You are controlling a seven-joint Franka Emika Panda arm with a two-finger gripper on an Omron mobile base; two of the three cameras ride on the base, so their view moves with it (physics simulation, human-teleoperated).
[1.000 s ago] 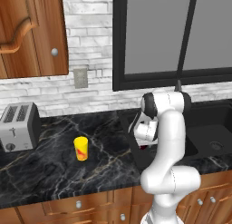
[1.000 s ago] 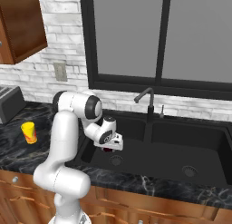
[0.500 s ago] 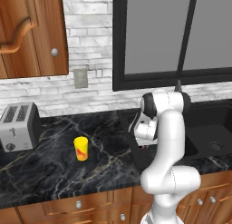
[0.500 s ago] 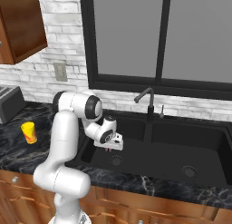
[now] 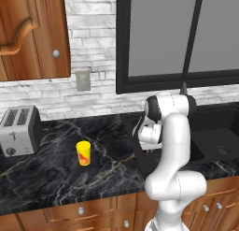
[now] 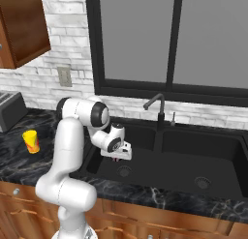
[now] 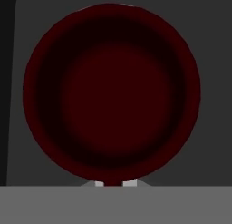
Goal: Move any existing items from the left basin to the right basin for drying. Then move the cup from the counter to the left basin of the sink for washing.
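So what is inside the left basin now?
The gripper is down in the left basin, shut on the rim of a dark red bowl. The bowl looks empty. The basin floor under it is covered.

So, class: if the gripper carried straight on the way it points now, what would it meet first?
The gripper is shut on the rim of the dark red bowl. Straight on, it would likely meet the floor of the left basin, though depth is unclear.

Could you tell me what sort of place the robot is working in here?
A home kitchen, rendered in simulation: a black double sink with a tall faucet beneath a window, a toaster on the marble counter, and wooden cabinets.
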